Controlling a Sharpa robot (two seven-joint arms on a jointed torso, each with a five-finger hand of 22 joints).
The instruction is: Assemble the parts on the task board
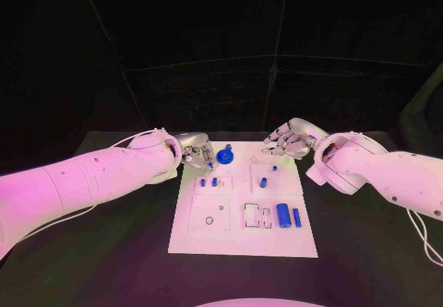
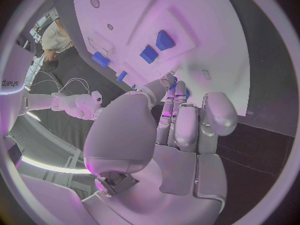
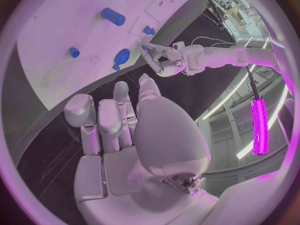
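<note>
Now, left hand [image 1: 196,155]: over the far left corner of the task board [image 1: 208,236], fingertips pinching a small blue part [image 1: 209,165], it seems.
Right hand [image 1: 288,142]: by the far right corner, fingers curled in, holding nothing.
Parts: a round blue piece [image 1: 227,155] beside the left hand; two long blue pieces [image 1: 288,217] near the front.

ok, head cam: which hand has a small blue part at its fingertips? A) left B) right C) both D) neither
A. The left hand pinches a small blue part at its fingertips over the far end of the task board; the right wrist view shows the same pinch. The right hand hangs at the board's far right corner with nothing in it.
</note>
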